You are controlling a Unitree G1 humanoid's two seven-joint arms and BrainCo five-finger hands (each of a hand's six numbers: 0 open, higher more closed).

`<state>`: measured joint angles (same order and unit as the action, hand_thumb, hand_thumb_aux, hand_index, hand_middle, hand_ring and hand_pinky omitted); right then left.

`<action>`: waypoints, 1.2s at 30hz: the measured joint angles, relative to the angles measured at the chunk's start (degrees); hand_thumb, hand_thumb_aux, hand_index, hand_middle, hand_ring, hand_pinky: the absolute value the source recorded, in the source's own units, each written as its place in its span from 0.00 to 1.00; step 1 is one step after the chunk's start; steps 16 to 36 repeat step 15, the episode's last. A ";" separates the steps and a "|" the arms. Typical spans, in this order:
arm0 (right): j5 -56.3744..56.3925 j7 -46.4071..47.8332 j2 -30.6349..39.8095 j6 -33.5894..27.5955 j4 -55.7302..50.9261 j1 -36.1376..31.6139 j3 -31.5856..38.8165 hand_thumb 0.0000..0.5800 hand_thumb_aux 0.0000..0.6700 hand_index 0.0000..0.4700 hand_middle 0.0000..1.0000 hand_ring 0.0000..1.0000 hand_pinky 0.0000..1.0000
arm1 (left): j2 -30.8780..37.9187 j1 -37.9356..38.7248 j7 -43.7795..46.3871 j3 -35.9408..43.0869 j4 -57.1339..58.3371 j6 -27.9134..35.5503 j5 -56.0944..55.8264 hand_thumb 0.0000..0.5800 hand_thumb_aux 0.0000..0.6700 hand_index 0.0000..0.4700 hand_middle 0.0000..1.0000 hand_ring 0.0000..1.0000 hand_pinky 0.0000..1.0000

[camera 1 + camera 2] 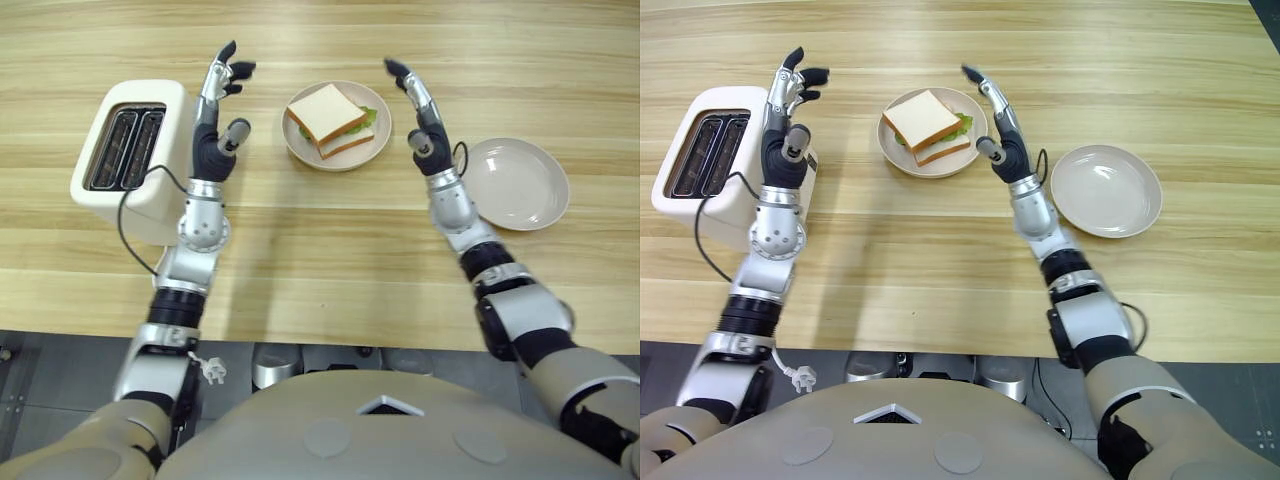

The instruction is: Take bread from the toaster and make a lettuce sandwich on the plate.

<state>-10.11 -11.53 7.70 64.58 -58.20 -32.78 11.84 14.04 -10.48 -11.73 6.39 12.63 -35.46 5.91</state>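
A sandwich [328, 118] of two white bread slices with green lettuce between them lies on a beige plate [372, 152] at the middle of the wooden table. A cream toaster [135, 160] with two dark slots stands at the left; no bread shows in the slots. My left hand [218, 110] is raised between the toaster and the plate, fingers spread and holding nothing. To the right of the plate my right hand [418, 105] is also raised, fingers extended and holding nothing.
An empty beige dish [517, 184] sits to the right of my right hand. The toaster's white cord [128, 235] loops down over the table's front edge to a plug [210, 370]. Bare wood stretches across the table's near side.
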 measured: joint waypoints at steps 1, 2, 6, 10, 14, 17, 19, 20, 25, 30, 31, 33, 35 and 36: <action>1.67 1.69 -1.18 0.99 0.20 0.21 -0.49 0.00 0.00 0.00 0.00 0.00 0.00 | -1.82 -0.02 1.27 -0.23 0.62 -0.99 -2.07 0.00 0.00 0.00 0.00 0.00 0.00; 2.87 2.99 -1.87 1.97 0.35 0.43 -0.78 0.00 0.00 0.00 0.00 0.00 0.00 | -3.03 0.01 2.32 -0.30 1.24 -1.69 -3.48 0.00 0.00 0.00 0.00 0.00 0.00; 8.36 8.19 -3.10 3.63 0.31 2.22 -3.05 0.00 0.00 0.00 0.00 0.00 0.00 | -6.41 0.05 8.19 -0.81 4.55 -3.39 -10.16 0.00 0.00 0.00 0.00 0.00 0.00; 10.63 11.59 -3.20 4.33 0.06 2.26 -5.15 0.00 0.00 0.00 0.00 0.00 0.00 | -8.02 -0.01 12.23 -0.75 9.28 -4.65 -11.30 0.00 0.00 0.00 0.00 0.00 0.00; 12.68 13.65 -3.57 4.41 0.04 1.77 -8.33 0.00 0.00 0.00 0.00 0.00 0.00 | -8.67 0.06 13.47 -2.07 11.03 -6.35 -11.01 0.00 0.00 0.00 0.00 0.00 0.00; 13.12 14.06 -3.54 4.41 0.04 1.77 -9.08 0.00 0.00 0.00 0.00 0.00 0.00 | -8.70 0.06 13.49 -2.62 11.03 -6.83 -10.86 0.00 0.00 0.00 0.00 0.00 0.00; 13.12 14.06 -3.54 4.41 0.04 1.77 -9.08 0.00 0.00 0.00 0.00 0.00 0.00 | -8.70 0.06 13.49 -2.62 11.03 -6.83 -10.86 0.00 0.00 0.00 0.00 0.00 0.00; 13.12 14.06 -3.54 4.41 0.04 1.77 -9.08 0.00 0.00 0.00 0.00 0.00 0.00 | -8.70 0.06 13.49 -2.62 11.03 -6.83 -10.86 0.00 0.00 0.00 0.00 0.00 0.00; 13.12 14.06 -3.54 4.41 0.04 1.77 -9.08 0.00 0.00 0.00 0.00 0.00 0.00 | -8.70 0.06 13.49 -2.62 11.03 -6.83 -10.86 0.00 0.00 0.00 0.00 0.00 0.00; 13.12 14.06 -3.54 4.41 0.04 1.77 -9.08 0.00 0.00 0.00 0.00 0.00 0.00 | -8.70 0.06 13.49 -2.62 11.03 -6.83 -10.86 0.00 0.00 0.00 0.00 0.00 0.00; 13.12 14.06 -3.54 4.41 0.04 1.77 -9.08 0.00 0.00 0.00 0.00 0.00 0.00 | -8.70 0.06 13.49 -2.62 11.03 -6.83 -10.86 0.00 0.00 0.00 0.00 0.00 0.00; 13.12 14.06 -3.54 4.41 0.04 1.77 -9.08 0.00 0.00 0.00 0.00 0.00 0.00 | -8.70 0.06 13.49 -2.62 11.03 -6.83 -10.86 0.00 0.00 0.00 0.00 0.00 0.00; 13.12 14.06 -3.54 4.41 0.04 1.77 -9.08 0.00 0.00 0.00 0.00 0.00 0.00 | -8.70 0.06 13.49 -2.62 11.03 -6.83 -10.86 0.00 0.00 0.00 0.00 0.00 0.00; 13.12 14.06 -3.54 4.41 0.04 1.77 -9.08 0.00 0.00 0.00 0.00 0.00 0.00 | -8.70 0.06 13.49 -2.62 11.03 -6.83 -10.86 0.00 0.00 0.00 0.00 0.00 0.00</action>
